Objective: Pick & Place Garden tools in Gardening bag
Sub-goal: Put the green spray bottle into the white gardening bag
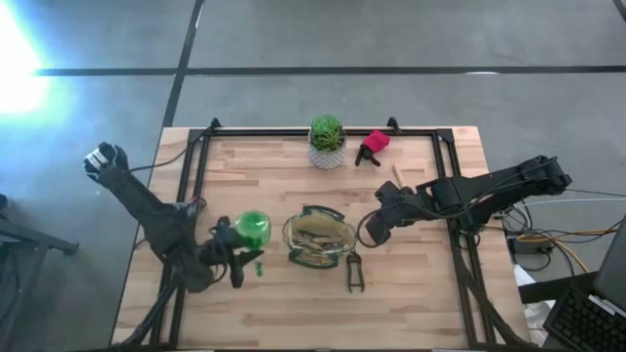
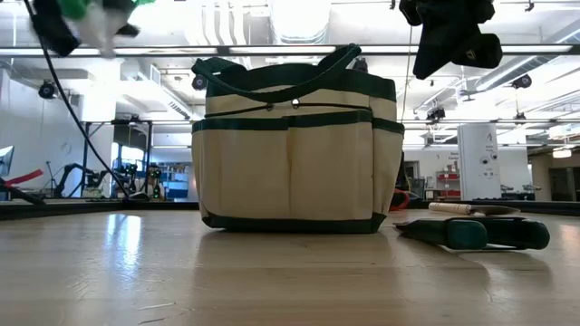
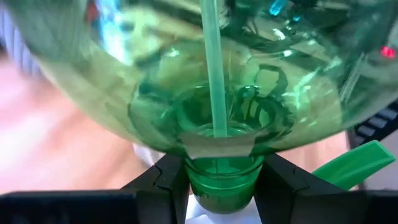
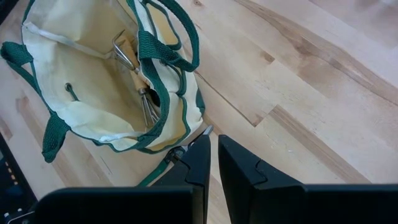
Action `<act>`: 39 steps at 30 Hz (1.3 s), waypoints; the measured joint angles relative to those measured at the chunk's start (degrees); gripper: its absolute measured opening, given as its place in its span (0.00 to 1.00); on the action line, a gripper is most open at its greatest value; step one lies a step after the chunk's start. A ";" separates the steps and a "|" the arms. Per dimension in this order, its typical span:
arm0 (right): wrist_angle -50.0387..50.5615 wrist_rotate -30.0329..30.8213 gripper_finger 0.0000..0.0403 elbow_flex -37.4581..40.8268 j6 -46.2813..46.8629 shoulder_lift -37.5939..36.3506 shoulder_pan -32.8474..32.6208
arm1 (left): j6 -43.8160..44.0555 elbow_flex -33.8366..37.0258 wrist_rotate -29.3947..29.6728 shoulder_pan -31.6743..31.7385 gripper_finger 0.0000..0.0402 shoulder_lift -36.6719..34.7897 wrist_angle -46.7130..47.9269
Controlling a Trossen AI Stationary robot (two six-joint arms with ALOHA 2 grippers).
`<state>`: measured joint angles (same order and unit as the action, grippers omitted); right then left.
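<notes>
Green spray bottle (image 1: 252,229), neck clamped in left gripper (image 1: 238,256), held aloft just left of gardening bag (image 1: 319,238); right gripper (image 1: 377,227) closed, empty, right of bag.

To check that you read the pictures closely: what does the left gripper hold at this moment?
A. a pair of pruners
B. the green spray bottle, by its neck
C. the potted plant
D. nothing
B: in the left wrist view the left gripper has its fingers closed on the neck of the green spray bottle, and the high view shows the bottle beside the gardening bag.
</notes>
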<state>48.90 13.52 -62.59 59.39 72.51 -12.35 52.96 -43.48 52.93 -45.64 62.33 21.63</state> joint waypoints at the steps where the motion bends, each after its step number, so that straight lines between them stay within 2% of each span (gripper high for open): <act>1: -0.02 0.00 0.07 0.00 -0.01 0.00 0.00 | -5.28 0.00 -0.32 0.90 0.34 -0.51 -1.63; 5: -0.01 0.00 0.07 0.00 0.00 -0.01 0.00 | -26.51 -1.38 -3.56 4.68 0.34 -1.82 -5.70; 8: 0.00 0.02 0.07 0.00 0.01 0.00 0.00 | -37.92 -5.03 -4.56 7.42 0.34 -1.86 -4.37; 12: -0.02 0.10 0.07 0.00 -0.49 0.00 -0.01 | -50.13 -11.94 -5.54 10.77 0.34 -0.72 1.83; 17: -0.28 0.11 0.07 0.00 -0.73 0.00 0.04 | -62.81 -22.33 -5.11 14.53 0.34 3.13 14.51; 30: -0.28 0.09 0.07 0.00 -1.36 -0.01 -0.01 | -74.98 -48.74 6.63 21.64 0.34 24.03 48.30; 34: -0.15 0.09 0.07 0.00 -3.40 0.00 -0.01 | -77.35 -54.51 12.86 21.91 0.34 30.46 58.09; 39: 0.19 0.37 0.07 0.00 -3.51 0.00 -0.01 | -77.98 -58.86 17.05 21.94 0.34 36.99 68.14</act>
<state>49.10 13.88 -62.59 55.87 72.51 -12.36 -25.02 -102.35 69.98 -23.69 99.31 89.77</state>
